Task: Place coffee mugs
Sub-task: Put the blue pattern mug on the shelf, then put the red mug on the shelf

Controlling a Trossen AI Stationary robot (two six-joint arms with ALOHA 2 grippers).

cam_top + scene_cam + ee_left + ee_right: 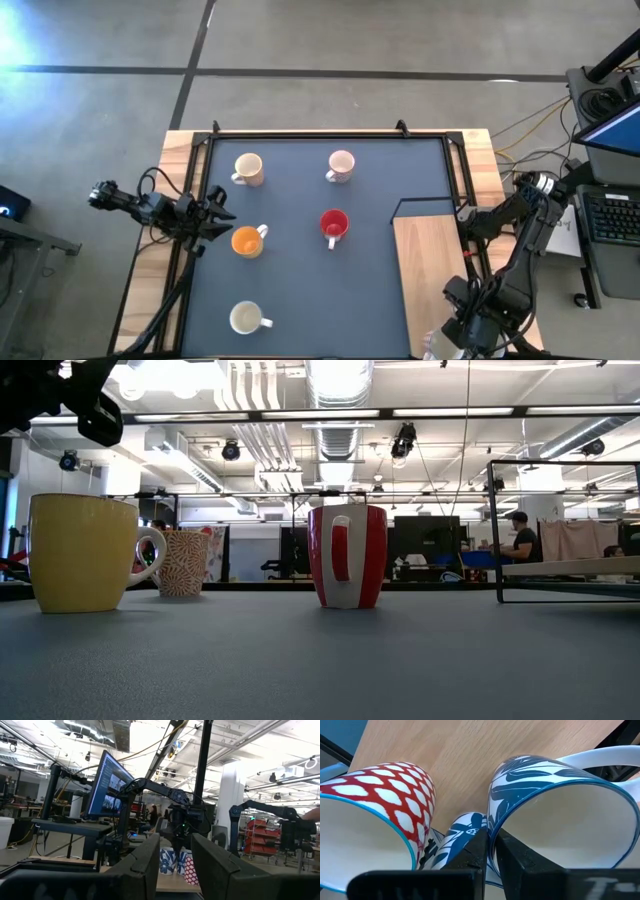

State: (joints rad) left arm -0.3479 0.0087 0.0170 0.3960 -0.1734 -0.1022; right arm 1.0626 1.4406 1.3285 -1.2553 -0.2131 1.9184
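— Mugs were seen where, from overhead?

— Five were spread upright on the dark surface: a cream mug and a pale pink mug at the far side, an orange mug and a red mug in the middle, a white mug nearest. All were well apart from one another.

— And the left end effector?

— It was held just beside the orange mug, at the surface's left edge; its fingers were parted, with nothing gripped between them.

— What was shown best by the wrist cameras?

— A blue-leaf mug was clamped at its rim by the right end effector, one finger inside, one outside. A red-patterned mug stood just beside it, with a third blue-patterned mug between them, over a wooden board. From above, that cluster was partly hidden by the right arm.

— Anything standing in the way?

— A black wire frame was seen at table height, right of the red mug.
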